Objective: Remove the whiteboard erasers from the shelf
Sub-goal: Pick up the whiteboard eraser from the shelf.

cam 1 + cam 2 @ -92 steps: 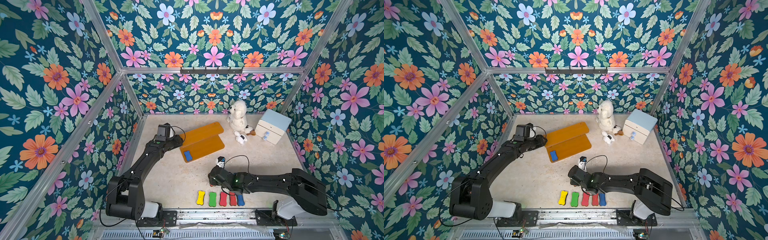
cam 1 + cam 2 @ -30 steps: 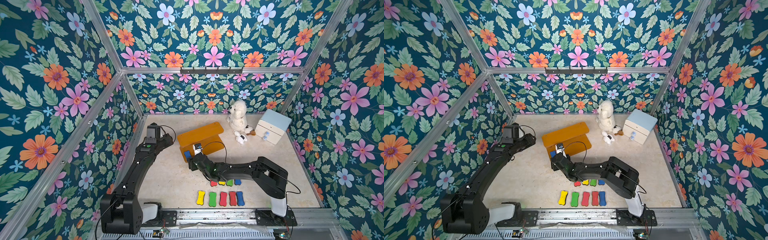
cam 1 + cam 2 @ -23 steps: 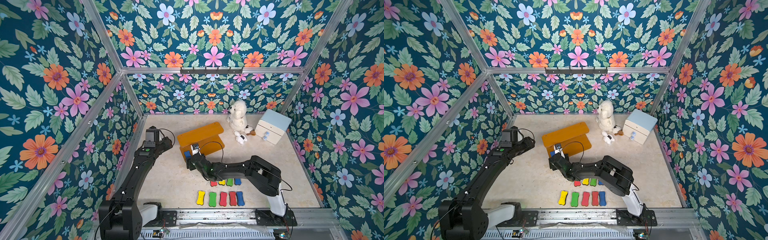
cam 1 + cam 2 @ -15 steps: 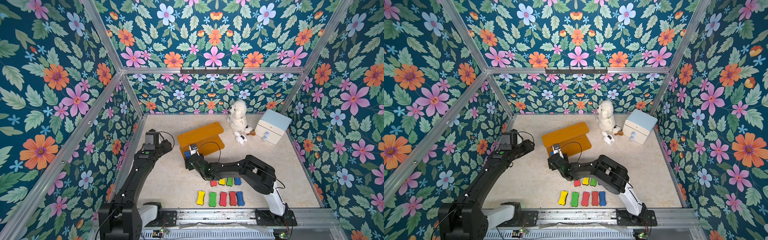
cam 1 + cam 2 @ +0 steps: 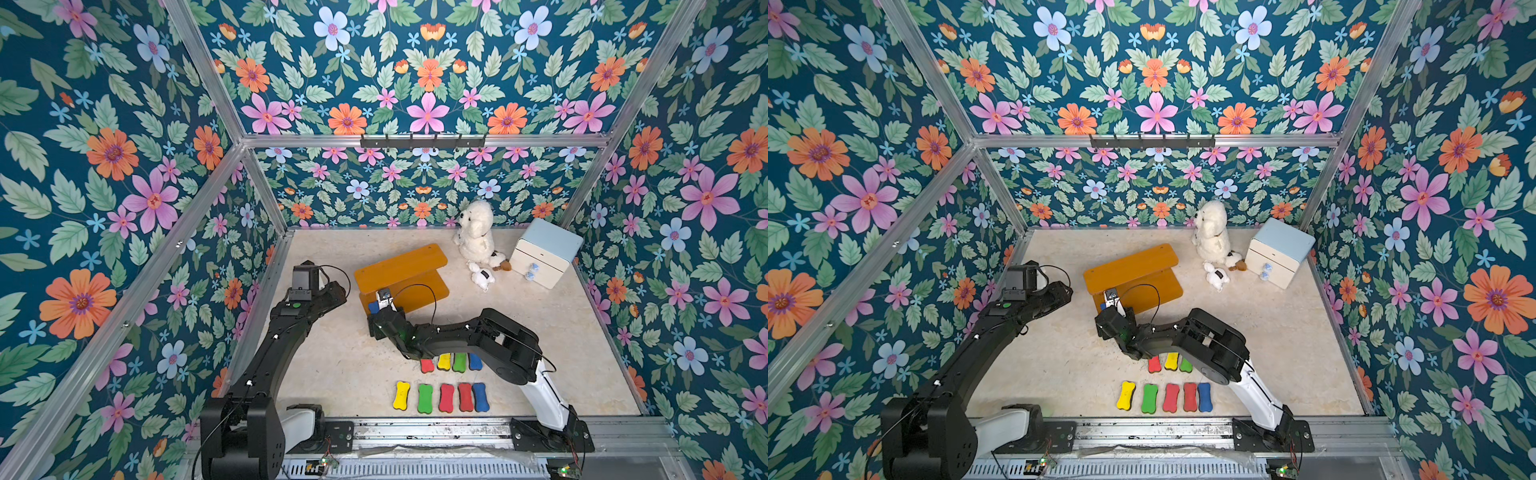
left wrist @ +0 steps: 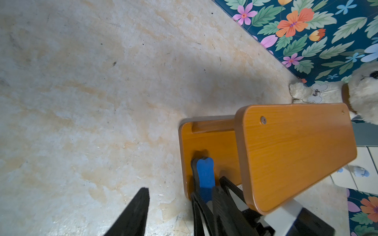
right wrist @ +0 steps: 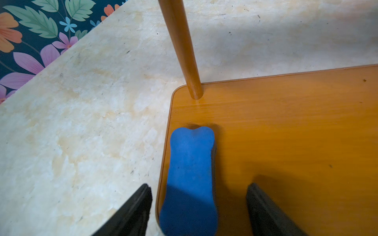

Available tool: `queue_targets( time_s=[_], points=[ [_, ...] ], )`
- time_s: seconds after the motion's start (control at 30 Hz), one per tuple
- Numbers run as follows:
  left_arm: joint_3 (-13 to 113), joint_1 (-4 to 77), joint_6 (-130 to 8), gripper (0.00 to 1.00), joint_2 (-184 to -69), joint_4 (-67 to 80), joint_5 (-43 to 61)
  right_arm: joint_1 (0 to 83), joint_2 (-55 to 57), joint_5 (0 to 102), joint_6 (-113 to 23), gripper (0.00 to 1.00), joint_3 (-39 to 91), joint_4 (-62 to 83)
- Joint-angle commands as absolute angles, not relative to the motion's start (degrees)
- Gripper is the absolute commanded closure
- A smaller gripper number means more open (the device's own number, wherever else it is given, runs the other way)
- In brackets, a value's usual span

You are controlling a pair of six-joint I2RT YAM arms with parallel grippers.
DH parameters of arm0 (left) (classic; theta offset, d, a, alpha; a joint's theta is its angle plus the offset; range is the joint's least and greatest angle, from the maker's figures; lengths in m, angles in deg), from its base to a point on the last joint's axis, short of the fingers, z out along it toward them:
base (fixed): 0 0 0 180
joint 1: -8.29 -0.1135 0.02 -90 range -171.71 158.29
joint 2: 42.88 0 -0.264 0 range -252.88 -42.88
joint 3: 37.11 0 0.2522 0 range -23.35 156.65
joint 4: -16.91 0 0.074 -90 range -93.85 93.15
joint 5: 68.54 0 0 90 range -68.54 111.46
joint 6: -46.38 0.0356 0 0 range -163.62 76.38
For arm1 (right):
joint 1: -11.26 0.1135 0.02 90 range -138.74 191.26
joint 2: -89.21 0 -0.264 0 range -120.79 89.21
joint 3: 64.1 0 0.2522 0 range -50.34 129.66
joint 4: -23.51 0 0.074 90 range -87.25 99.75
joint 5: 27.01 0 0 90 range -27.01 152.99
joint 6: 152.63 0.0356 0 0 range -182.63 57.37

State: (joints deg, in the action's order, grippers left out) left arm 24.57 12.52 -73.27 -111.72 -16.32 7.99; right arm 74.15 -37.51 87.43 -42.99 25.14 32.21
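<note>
Nine erasers (image 5: 446,397) already lie on the table (image 5: 332,365) in front of the shelf (image 5: 415,286). Only one blue eraser (image 7: 191,163) is left, on its lower tier, at the corner nearest the left gripper (image 5: 334,291). The right gripper (image 7: 198,186) is released, with one jaw on each side of this eraser, not touching it. The left gripper is part open. The upper tier (image 7: 180,40) overhangs close by. The dog (image 5: 478,237) and the box (image 5: 544,253) are beyond the shelf and block nothing.

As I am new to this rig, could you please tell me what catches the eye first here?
A blue bone-shaped foam eraser lies on the orange-brown wooden shelf's lower tier, between the right arm's open jaws. Nine more colourful erasers sit in two rows near the beige table's front edge.
</note>
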Motion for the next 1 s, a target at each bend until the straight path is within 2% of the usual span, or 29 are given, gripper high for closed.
queue_targets(
  time_s=[0.0,0.7,0.8,0.9,0.97],
  points=[
    [24.7,12.5,-73.2,0.45,-112.4,-15.2,7.4,74.1,-38.0,87.6,-44.0,0.26,25.8,31.8],
    [23.9,12.5,-73.1,0.46,-113.1,-14.6,6.0,74.9,-33.4,90.8,-41.6,0.64,23.8,29.1],
    [23.2,12.6,-73.2,0.46,-112.5,-14.3,5.6,76.4,-32.1,94.1,-37.9,0.68,24.5,25.0],
    [22.4,12.5,-73.2,0.46,-111.8,-14.3,5.5,78.6,-31.2,98.7,-30.7,0.74,27.2,15.8],
    [21.8,12.6,-73.2,0.46,-110.8,-14.1,5.4,80.5,-30.1,101.2,-25.2,0.74,28.9,8.6]
  ],
)
